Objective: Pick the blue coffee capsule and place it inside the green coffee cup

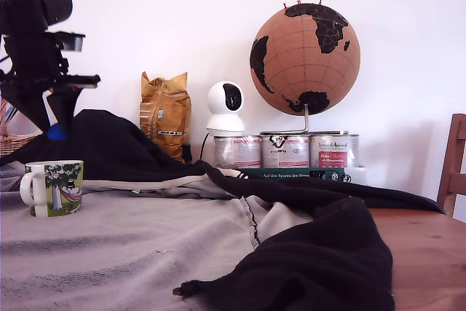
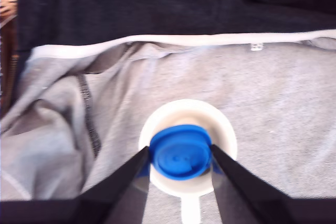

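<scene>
Wrist view: we look straight down past the gripper (image 2: 180, 156) onto the capsule (image 2: 180, 152), blue, its round face toward the camera.
Grip: both dark fingers (image 2: 128, 174) press against the capsule's opposite sides; we read the gripper as closed on it, with no gap visible at either side.
Cup, wrist view: the cup (image 2: 223, 124) shows as a pale ring directly under the capsule, rim visible all round it, handle stub pointing toward the camera base.
Key relation: the capsule sits inside the outline of the cup mouth, slightly off toward the handle side; we judge the cup to lie straight below the gripper, so the coming move is a descent, not a sideways shift.
Capsule axis: upright, in line with the cup's own axis as far as we can tell.
Exterior view: the gripper (image 1: 57, 125) hangs at the exterior view's left, with the capsule (image 1: 57, 133) as a small blue spot at its tip, well above the cup (image 1: 61, 187).
Cup, exterior view: upright on the grey cloth (image 1: 145, 253), handle toward the exterior view's left, tree print facing us.
Height: clear air between capsule and rim; capsule not yet in the cup.
Surroundings: black cloth (image 1: 328, 260) lies over the grey cloth, well apart from the cup.
Risk, our judgement: a release from this height may let the capsule bounce off the rim; lowering first looks safer.
</scene>
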